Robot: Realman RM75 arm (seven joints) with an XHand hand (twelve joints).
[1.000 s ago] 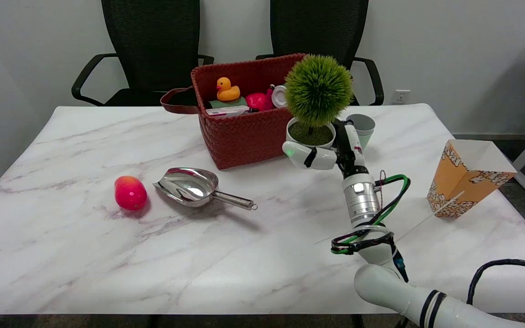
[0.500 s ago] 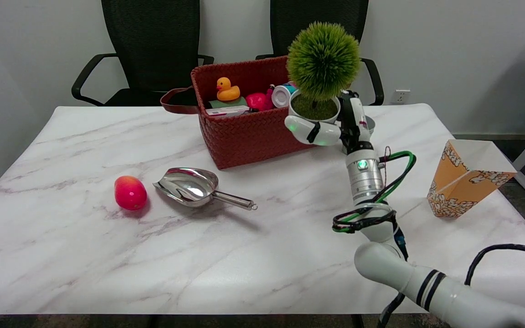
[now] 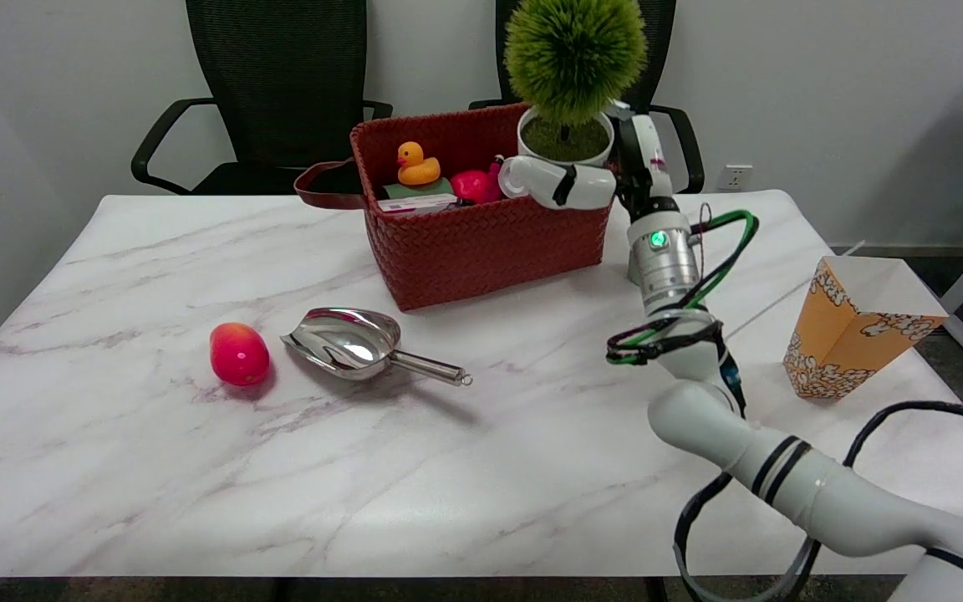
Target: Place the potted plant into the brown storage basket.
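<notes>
Our right hand (image 3: 569,180) is wrapped around the white pot of the plant (image 3: 572,79), fingers clamped on it from the near side, so the plant is held in the air. It hangs above the right end of the basket (image 3: 481,242), over the rim there, with the pot's base looking roughly level with the top edge; we cannot tell how much clearance remains. The plant sits just above and behind our hand. Its long axis runs straight up: pot at the bottom, short stem, round green ball of foliage pointing at the ceiling, no visible tilt. The basket's open space lies below and to the left of the pot, partly filled with a yellow duck (image 3: 417,164), a pink toy (image 3: 471,185) and other small items. We judge that the coming move depends on that offset: shift left, then lower, keeping the pot upright. Only our right arm is near
</notes>
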